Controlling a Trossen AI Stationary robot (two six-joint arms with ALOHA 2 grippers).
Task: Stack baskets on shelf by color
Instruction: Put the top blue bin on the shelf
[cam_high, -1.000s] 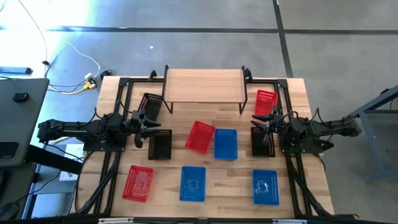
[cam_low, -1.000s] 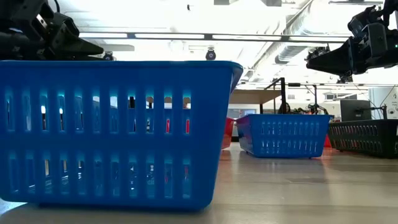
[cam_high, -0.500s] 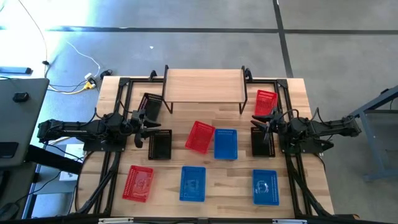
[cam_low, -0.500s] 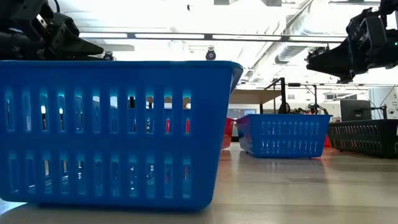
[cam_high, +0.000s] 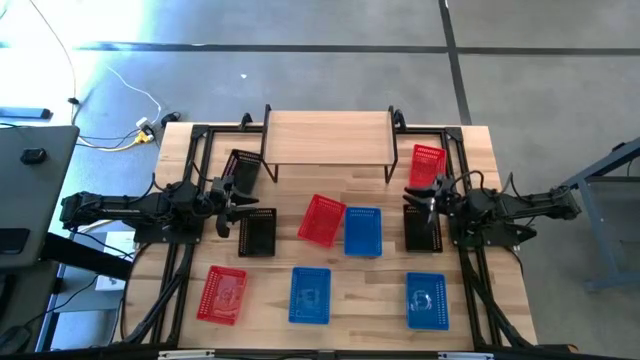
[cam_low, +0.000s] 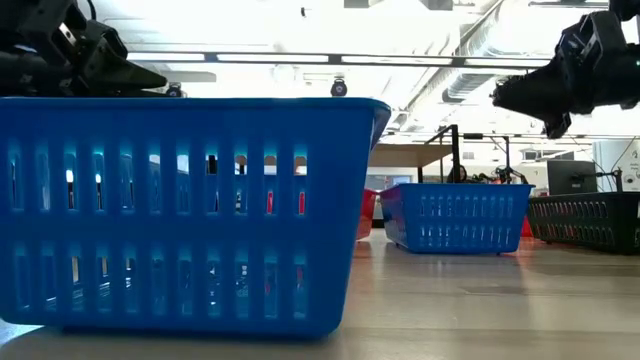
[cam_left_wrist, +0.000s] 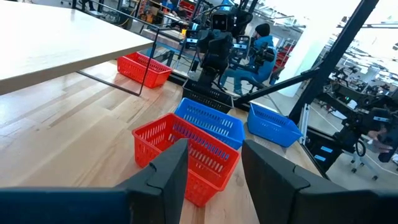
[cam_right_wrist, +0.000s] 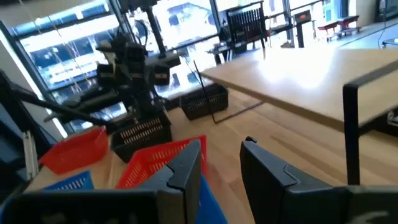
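The shelf (cam_high: 328, 135) stands at the table's far edge, its wooden top bare. Three red, three blue and three black baskets rest on their bases on the table. My left gripper (cam_high: 242, 204) hovers open between the two left black baskets (cam_high: 243, 168) (cam_high: 257, 232), pointing toward the middle red basket (cam_high: 322, 219). My right gripper (cam_high: 420, 197) hovers open above the right black basket (cam_high: 421, 228), near the far red basket (cam_high: 427, 164). The left wrist view shows the left gripper (cam_left_wrist: 214, 155) open over the red basket (cam_left_wrist: 186, 155); the right gripper (cam_right_wrist: 221, 155) is likewise open.
A blue basket (cam_high: 363, 231) sits beside the middle red one. Along the near edge stand a red basket (cam_high: 222, 294) and two blue ones (cam_high: 310, 295) (cam_high: 427, 300). Black frame rails (cam_high: 195, 160) run down both table sides. A seated person (cam_left_wrist: 264, 43) shows beyond the table.
My right gripper has turned slightly at its wrist while staying above the right black basket, still open. Nothing else has moved.
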